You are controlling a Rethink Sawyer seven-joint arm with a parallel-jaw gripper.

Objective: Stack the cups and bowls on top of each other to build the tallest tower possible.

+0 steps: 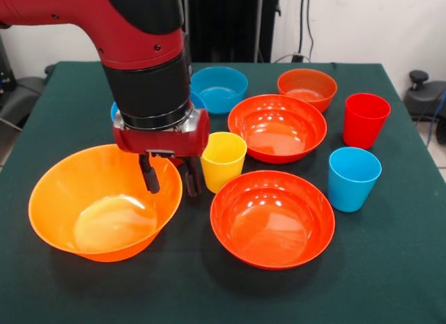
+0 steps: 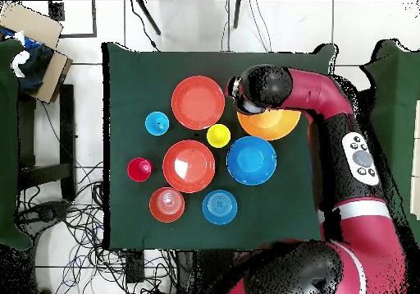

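**Inspector:** Nearest the camera's table edge lie two items: a wide shallow red-orange glossy plastic bowl (image 1: 272, 218) and, toward the front view's left edge, the huge orange plastic bowl (image 1: 104, 202). Nothing is stacked yet; no tower exists.

**Assistant:** And the gripper?

**Inspector:** The gripper (image 1: 169, 178) hangs over the huge orange bowl's right rim, on the side facing the yellow tapered plastic cup (image 1: 223, 159). Its two dark fingers stand apart with nothing between them, so it is spread and empty. One finger appears inside the rim, the other outside; contact I cannot confirm.

**Assistant:** The remaining pieces?

**Inspector:** A second wide red-orange bowl (image 1: 277, 127) sits mid-table; beyond it are a small red-orange bowl (image 1: 306, 88) and a small blue bowl (image 1: 219, 88). The large blue bowl (image 2: 251, 160) is mostly hidden behind the arm from the front. The red cup (image 1: 364, 120) and light blue cup (image 1: 353, 178) stand apart near the front view's right edge.

**Assistant:** Likely next move?

**Inspector:** In my judgement, a pinch on that rim directly beneath the fingers.
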